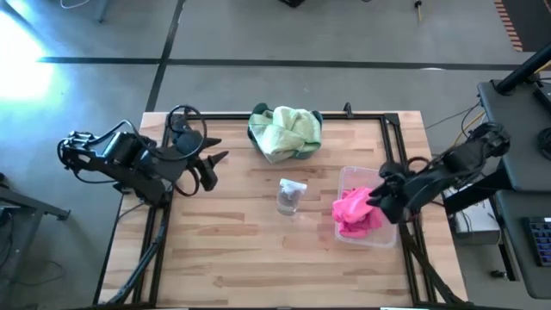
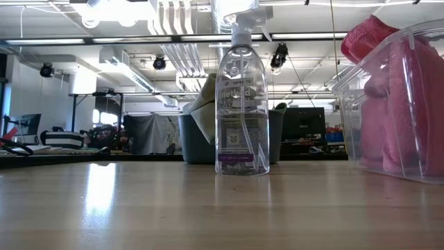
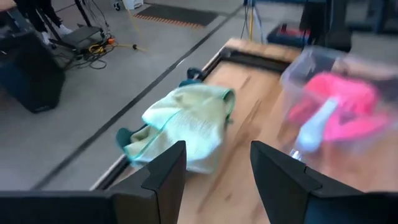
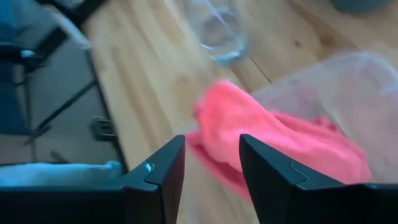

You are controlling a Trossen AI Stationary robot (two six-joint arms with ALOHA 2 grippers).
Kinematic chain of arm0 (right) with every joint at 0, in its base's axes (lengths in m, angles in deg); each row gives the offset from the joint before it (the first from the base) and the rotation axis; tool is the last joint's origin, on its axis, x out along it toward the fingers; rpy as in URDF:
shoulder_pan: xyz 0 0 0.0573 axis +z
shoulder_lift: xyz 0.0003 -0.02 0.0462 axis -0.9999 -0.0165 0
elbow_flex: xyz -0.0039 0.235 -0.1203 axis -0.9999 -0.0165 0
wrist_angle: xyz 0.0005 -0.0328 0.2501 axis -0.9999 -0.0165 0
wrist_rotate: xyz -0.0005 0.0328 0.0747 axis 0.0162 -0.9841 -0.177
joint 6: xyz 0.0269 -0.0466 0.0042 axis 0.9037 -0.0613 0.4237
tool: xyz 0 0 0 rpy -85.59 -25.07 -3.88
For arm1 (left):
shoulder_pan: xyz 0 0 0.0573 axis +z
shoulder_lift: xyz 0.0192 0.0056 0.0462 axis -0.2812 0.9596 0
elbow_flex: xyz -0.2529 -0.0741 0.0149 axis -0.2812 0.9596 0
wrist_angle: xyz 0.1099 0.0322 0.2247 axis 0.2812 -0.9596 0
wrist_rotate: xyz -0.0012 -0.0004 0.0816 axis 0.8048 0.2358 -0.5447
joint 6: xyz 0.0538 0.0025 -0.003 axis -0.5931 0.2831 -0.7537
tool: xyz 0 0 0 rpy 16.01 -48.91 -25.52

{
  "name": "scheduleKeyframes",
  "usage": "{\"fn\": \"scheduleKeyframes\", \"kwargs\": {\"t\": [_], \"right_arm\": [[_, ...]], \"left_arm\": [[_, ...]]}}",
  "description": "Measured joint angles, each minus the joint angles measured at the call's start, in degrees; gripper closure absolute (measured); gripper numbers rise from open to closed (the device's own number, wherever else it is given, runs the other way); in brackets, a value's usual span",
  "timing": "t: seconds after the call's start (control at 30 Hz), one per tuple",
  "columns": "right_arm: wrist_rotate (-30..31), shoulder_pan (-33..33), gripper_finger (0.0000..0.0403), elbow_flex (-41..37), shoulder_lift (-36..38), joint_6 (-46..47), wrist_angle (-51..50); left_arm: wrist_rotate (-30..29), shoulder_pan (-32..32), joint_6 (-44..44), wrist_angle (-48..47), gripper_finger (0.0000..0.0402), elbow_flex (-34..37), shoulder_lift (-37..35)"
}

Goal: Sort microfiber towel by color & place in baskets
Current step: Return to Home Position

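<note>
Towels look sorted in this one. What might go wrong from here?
1. A pink towel hangs over the clear bin's rim beside the open right gripper; pulling back may snag and drag it out.
2. The green towels heap above the blue bin, spilling over its rim near the table edge; one may slide off.
The left gripper waits open, apart.

The left gripper (image 3: 217, 152) is spread apart, nothing between its fingers. Beyond it, light green towels (image 3: 183, 124) drape over the teal basket (image 3: 124, 135). Farther along the surface (image 3: 249, 118), pink towels (image 3: 345, 93) fill the clear basket (image 3: 297, 70).
</note>
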State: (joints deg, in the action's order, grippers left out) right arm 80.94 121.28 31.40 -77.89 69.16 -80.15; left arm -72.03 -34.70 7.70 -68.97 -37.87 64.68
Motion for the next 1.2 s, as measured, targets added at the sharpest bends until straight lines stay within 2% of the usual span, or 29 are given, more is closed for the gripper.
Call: {"fn": "scheduleKeyframes", "kwargs": {"t": [0.13, 0.3, 0.37, 0.43, 0.5, 0.6, 0.73, 0.83, 0.9, 0.97, 1.1, 1.13, 1.2], "right_arm": [[-0.4, 0.0, 0.0262, 5.5, 0.0, -1.7, 0.3], [0.1, 0.0, 0.0262, 11.6, 0.1, -4.8, 0.4], [0.2, 0.0, 0.0260, 13.5, 0.0, -5.5, 0.6], [1.5, 0.0, 0.0258, 14.7, 0.0, -6.9, 1.4], [5.3, 0.0, 0.0257, 15.3, 0.0, -11.7, 2.6], [10.6, 0.0, 0.0259, 15.6, 0.0, -20.6, 5.4], [10.9, 0.0, 0.0266, 15.6, -0.3, -28.8, 8.6], [10.6, 0.0, 0.0269, 15.4, -0.6, -34.8, 8.8], [10.5, 0.0, 0.0270, 15.2, -0.7, -40.1, 11.8], [6.6, 0.0, 0.0270, 15.0, -0.7, -46.4, 16.9], [-11.4, 0.0, 0.0268, 15.0, -0.4, -59.2, 25.8], [-16.1, 0.0, 0.0267, 15.0, -0.3, -61.3, 27.1], [-21.6, 0.0, 0.0266, 15.0, -0.2, -62.8, 28.7]], "left_arm": [[2.2, 0.0, -0.6, -3.6, 0.0238, 0.0, 0.1], [11.8, 0.0, -1.1, -3.7, 0.0238, 0.0, 1.2], [15.5, 0.0, -4.9, -4.4, 0.0238, 0.0, 1.7], [16.6, -0.1, -13.4, -4.9, 0.0238, 0.0, 2.3], [16.9, -0.1, -16.9, -5.5, 0.0238, 0.0, 2.9], [19.5, -0.3, -15.4, -6.3, 0.0238, 0.0, 3.2], [21.7, -0.4, -15.7, -7.0, 0.0238, 0.0, 3.2], [22.7, -0.4, -13.5, -4.0, 0.0238, 0.0, 2.3], [26.1, -0.4, -13.9, -0.9, 0.0238, 0.0, 1.2], [33.6, -0.4, -16.2, 3.7, 0.0238, 0.0, -0.3], [54.2, -0.4, -24.5, 13.1, 0.0238, 0.0, -4.0], [58.2, -0.5, -26.3, 14.4, 0.0238, 0.0, -5.0], [62.8, -0.5, -28.1, 15.8, 0.0238, 0.0, -6.8]]}}
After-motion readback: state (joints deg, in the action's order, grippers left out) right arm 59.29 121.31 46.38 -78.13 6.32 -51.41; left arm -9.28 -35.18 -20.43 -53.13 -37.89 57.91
